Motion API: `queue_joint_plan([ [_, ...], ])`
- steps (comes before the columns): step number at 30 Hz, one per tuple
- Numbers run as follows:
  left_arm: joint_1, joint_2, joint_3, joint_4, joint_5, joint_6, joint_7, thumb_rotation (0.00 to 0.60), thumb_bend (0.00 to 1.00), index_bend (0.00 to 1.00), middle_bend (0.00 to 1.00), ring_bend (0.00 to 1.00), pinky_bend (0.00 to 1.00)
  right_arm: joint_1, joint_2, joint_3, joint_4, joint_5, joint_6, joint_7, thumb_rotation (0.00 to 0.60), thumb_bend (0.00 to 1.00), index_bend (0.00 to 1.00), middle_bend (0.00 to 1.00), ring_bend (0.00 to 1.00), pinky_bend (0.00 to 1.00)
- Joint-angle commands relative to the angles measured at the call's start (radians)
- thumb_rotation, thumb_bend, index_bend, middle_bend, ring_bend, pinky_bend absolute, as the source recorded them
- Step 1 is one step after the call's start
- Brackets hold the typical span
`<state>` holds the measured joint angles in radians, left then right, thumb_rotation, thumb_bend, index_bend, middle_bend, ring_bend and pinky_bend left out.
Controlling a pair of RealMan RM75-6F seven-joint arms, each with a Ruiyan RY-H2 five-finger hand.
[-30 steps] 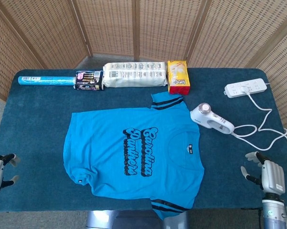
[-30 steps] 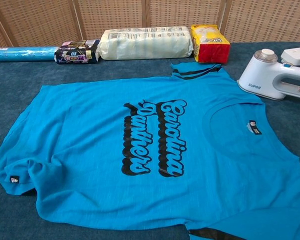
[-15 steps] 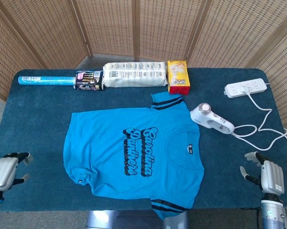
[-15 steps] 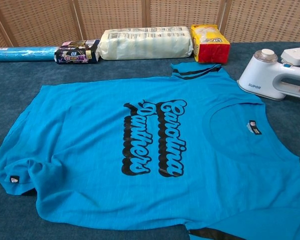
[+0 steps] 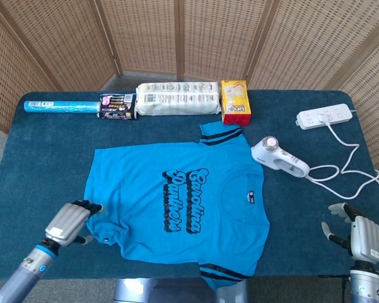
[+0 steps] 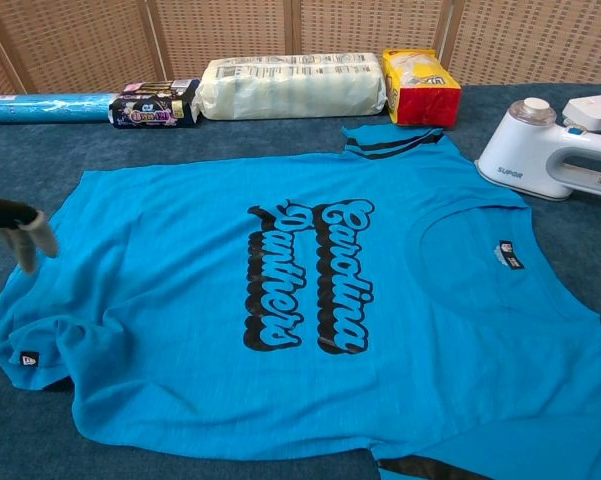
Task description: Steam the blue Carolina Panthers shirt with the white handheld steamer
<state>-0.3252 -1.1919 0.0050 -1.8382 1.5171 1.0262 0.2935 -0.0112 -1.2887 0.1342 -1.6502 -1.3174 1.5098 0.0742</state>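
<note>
The blue Carolina Panthers shirt [image 5: 176, 205] [image 6: 300, 290] lies flat on the dark blue table, print up, collar toward the right. The white handheld steamer [image 5: 279, 158] [image 6: 545, 150] lies on its side just right of the shirt's collar, its cord running to a power strip. My left hand [image 5: 69, 222] hovers by the shirt's lower left corner with its fingers apart, holding nothing; the chest view catches only its fingertips [image 6: 25, 228] at the left edge. My right hand [image 5: 359, 235] stays open near the table's front right corner, well short of the steamer.
A white power strip [image 5: 325, 116] lies at the back right with the cord [image 5: 340, 173] looping toward the steamer. Along the back edge lie a blue roll [image 5: 60, 106], a dark packet [image 5: 117, 106], a white pack [image 5: 176, 99] and a yellow-red box [image 5: 234, 101]. Wicker screens stand behind.
My left hand has moved right and inward from the table's left edge to the shirt's lower left corner. My right hand has barely moved. Shirt and steamer have not moved.
</note>
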Motion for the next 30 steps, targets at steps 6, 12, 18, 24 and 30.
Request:
queue_joint_plan([
  [6,-0.101,-0.107,0.011,-0.007,-0.052,-0.135,0.100,0.530,0.12,0.30,0.37,0.29,0.39,-0.036,0.023,-0.002,-0.013,0.005,0.038,0.024,0.600,0.33,0.40,0.45,0.42,0.43],
  [12,-0.111,-0.132,0.039,0.012,-0.079,-0.143,0.144,0.533,0.16,0.30,0.37,0.29,0.39,-0.041,0.023,-0.004,-0.013,0.002,0.037,0.028,0.600,0.33,0.40,0.45,0.42,0.43],
  [18,-0.109,-0.144,0.050,0.047,-0.098,-0.118,0.169,0.513,0.28,0.30,0.37,0.29,0.39,-0.044,0.019,-0.002,-0.010,0.005,0.035,0.030,0.600,0.33,0.40,0.45,0.42,0.43],
  [24,-0.102,-0.176,0.053,0.078,-0.074,-0.066,0.195,0.596,0.41,0.44,0.44,0.41,0.52,-0.042,0.012,0.002,-0.003,0.009,0.030,0.028,0.600,0.33,0.40,0.45,0.42,0.43],
  [30,-0.100,-0.183,0.073,0.088,-0.026,-0.038,0.173,0.600,0.43,0.56,0.57,0.53,0.60,-0.031,0.014,0.012,-0.005,0.012,0.016,0.022,0.600,0.33,0.40,0.45,0.42,0.43],
])
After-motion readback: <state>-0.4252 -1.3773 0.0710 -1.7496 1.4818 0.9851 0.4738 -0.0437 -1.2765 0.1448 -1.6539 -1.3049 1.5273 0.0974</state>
